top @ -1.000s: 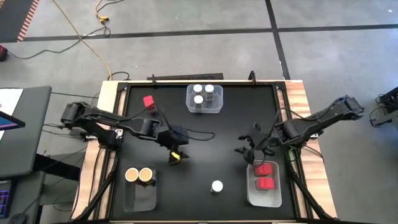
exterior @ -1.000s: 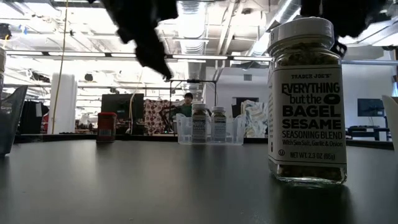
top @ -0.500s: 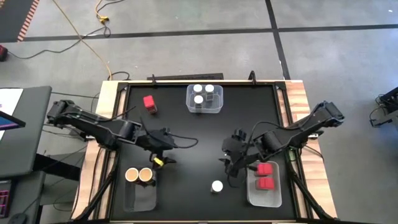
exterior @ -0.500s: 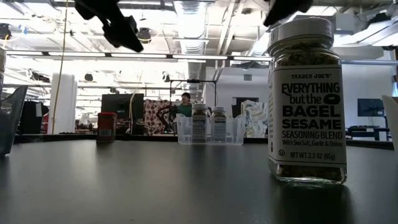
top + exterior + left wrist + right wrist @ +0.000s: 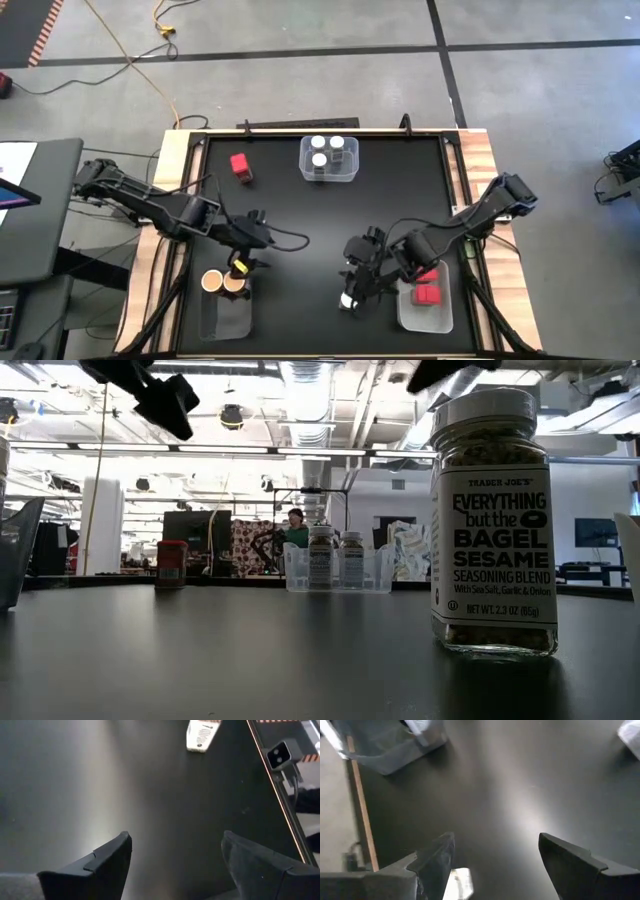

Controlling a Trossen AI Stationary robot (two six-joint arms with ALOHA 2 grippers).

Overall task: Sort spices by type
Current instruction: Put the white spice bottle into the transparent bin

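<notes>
Hovering open, empty: right hand (image 5: 352, 291) over white-lid jar (image 5: 347, 299); left hand (image 5: 240, 266) by tan-lid jars (image 5: 222, 283)

Even overhead light falls on the matte black desk (image 5: 320, 215), and shadows under the arms are soft and faint. At table height, bright ceiling strip lights (image 5: 300, 452) backlight the scene, so the near seasoning jar (image 5: 493, 520) reads sharp while the room behind it is hazy. The right wrist view is blurred, with a broad pale sheen across the desk.
</notes>
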